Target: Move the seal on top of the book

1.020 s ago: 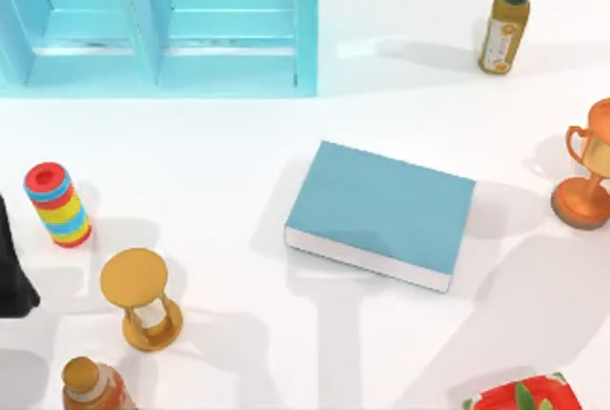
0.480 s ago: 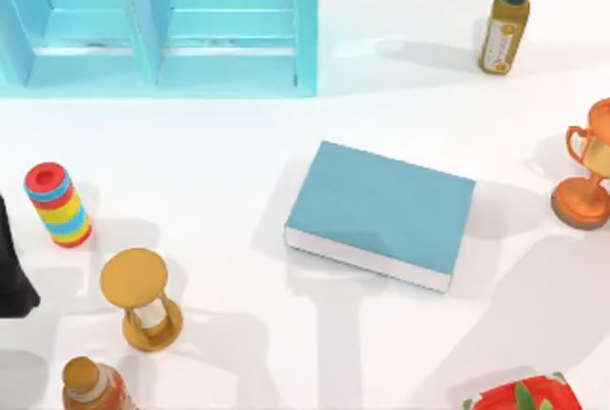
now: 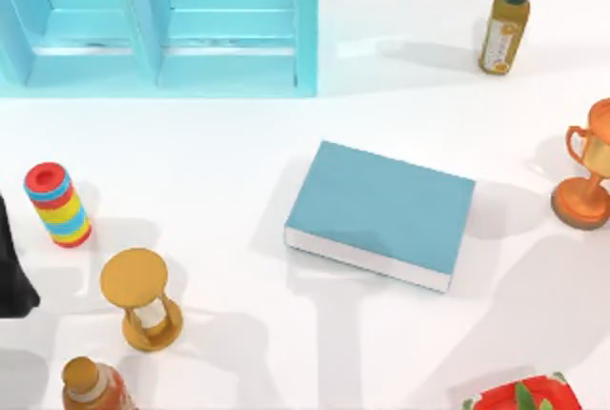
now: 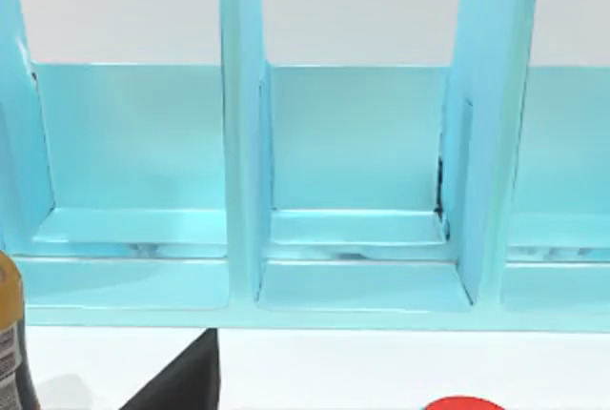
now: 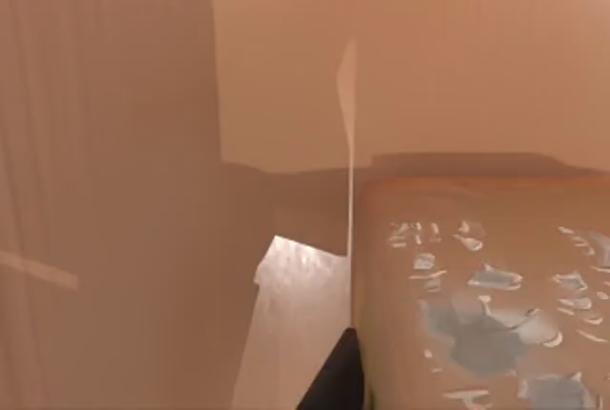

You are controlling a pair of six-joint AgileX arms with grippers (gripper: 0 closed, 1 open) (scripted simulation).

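Seal (image 5: 477, 315): tan, mottled block close before my right wrist camera; I judge it rigid, light, best gripped across flat sides. Pincer state: cannot tell. Book (image 3: 381, 212): mid-frame, bare.

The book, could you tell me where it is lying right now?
In the top view the book lies flat just right of the table's centre, below the turquoise shelf unit and left of the orange trophy cup, with nothing on its cover.
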